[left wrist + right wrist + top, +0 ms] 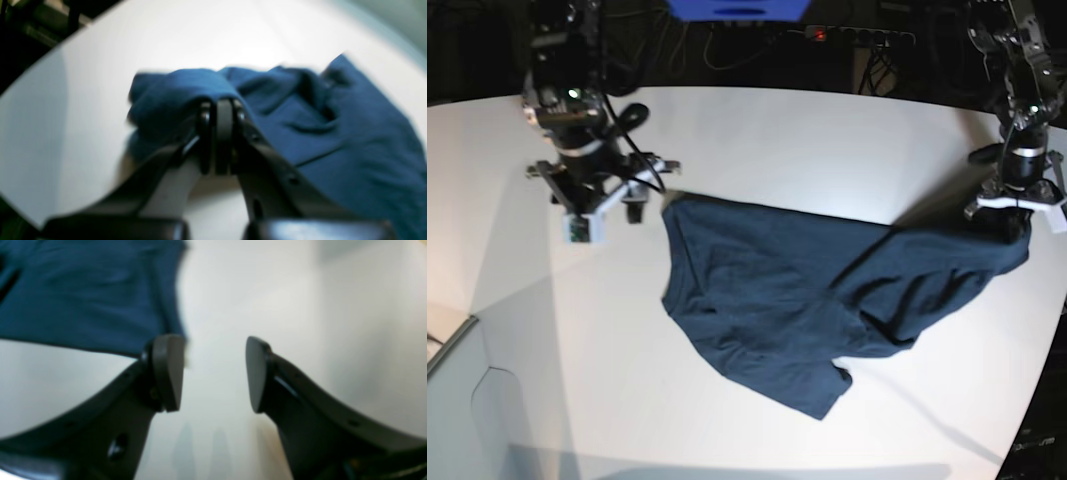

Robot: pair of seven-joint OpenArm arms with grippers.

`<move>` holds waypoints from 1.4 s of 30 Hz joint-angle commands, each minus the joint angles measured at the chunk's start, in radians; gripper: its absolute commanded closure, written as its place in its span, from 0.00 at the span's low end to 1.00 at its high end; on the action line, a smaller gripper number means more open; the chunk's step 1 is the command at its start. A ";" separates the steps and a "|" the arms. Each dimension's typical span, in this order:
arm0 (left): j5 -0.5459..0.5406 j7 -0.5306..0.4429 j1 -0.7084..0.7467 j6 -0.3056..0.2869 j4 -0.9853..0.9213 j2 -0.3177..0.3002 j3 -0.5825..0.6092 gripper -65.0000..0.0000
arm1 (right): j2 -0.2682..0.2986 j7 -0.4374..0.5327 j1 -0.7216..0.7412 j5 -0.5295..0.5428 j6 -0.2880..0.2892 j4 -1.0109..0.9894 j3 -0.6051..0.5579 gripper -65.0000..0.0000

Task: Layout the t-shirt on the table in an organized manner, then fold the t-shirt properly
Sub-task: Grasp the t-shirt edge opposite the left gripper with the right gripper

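A rumpled navy t-shirt (797, 300) sprawls across the middle of the white bench (827, 140), one sleeve folded under at its near edge. At the shirt's far right corner, the left tool (1017, 215) pinches a lifted fold; off its far left corner, the right tool (602, 205) hovers, jaws wide and empty. Spreading looks unfinished; folding has not started.

At twelve o'clock beyond me sits a blue box (737, 9); dark cables (727, 55) trail beneath it.
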 commanded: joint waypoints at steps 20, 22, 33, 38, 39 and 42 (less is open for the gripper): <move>-0.004 -0.026 0.067 -0.004 -0.044 -0.050 -0.007 1.00 | 0.000 0.033 0.496 -0.007 0.003 -0.662 -0.216 0.40; -0.004 -0.026 0.067 -0.004 -0.044 -0.051 -0.007 1.00 | -0.001 0.035 0.518 -0.007 0.003 -0.708 -0.216 0.40; -0.003 -0.026 0.059 -0.004 -0.044 -0.051 -0.007 1.00 | -0.003 0.035 0.509 -0.007 0.003 -0.749 -0.216 0.77; -0.003 -0.029 0.058 -0.004 -0.044 -0.051 -0.007 1.00 | -0.003 0.026 0.501 -0.007 0.077 -0.748 -0.209 1.00; -0.003 -0.031 0.058 -0.004 -0.044 -0.051 -0.007 1.00 | -0.003 0.026 0.490 -0.007 0.120 -0.746 -0.207 1.00; -0.003 -0.032 0.058 -0.004 -0.044 -0.051 -0.007 1.00 | 0.002 0.033 0.444 -0.007 0.192 -0.660 -0.206 1.00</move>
